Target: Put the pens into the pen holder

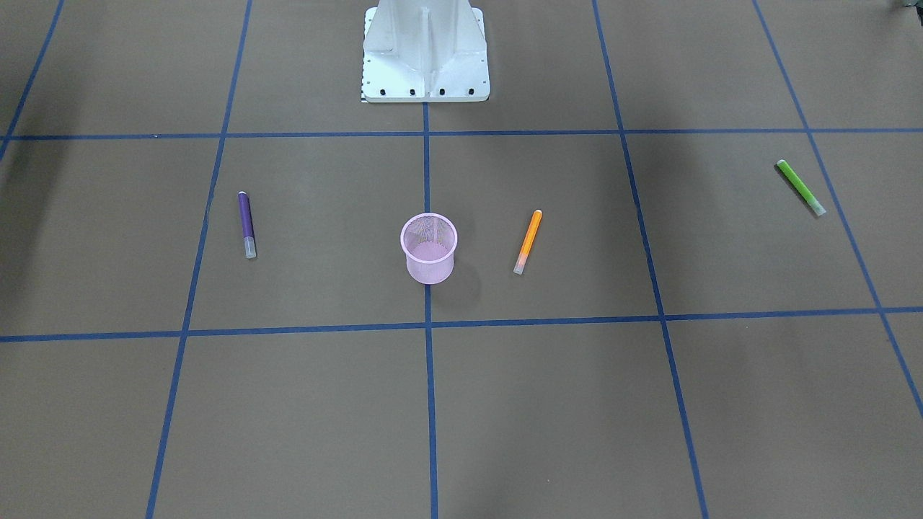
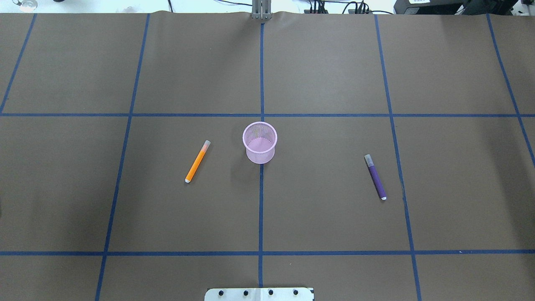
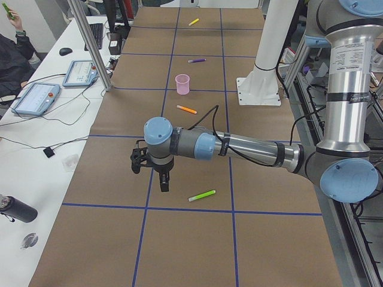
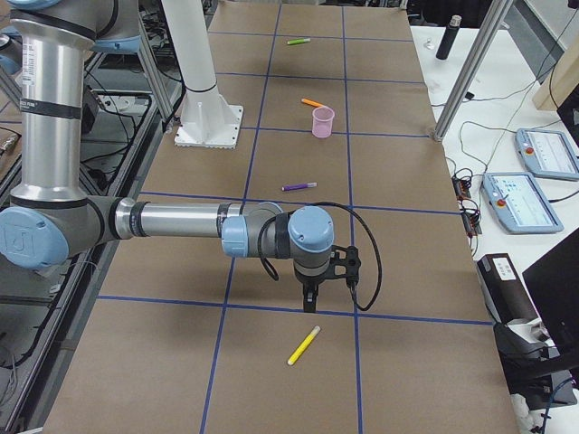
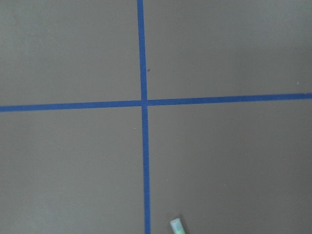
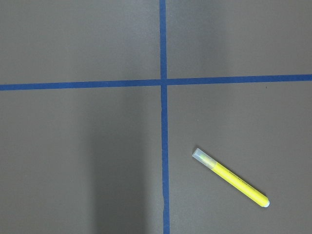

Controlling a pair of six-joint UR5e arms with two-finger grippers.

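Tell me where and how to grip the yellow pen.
Probably grip the yellow pen mid-barrel, coming straight down: it lies flat on the table, so only its long sides are free. Turn the jaws across its diagonal axis, clear of the pale cap.

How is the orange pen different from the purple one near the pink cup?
The orange pen lies on the robot's left of the pen holder, the purple pen on its right. Orange lies nearer the holder; purple farther off. Both lie flat outside it, pale caps pointing away from the robot.
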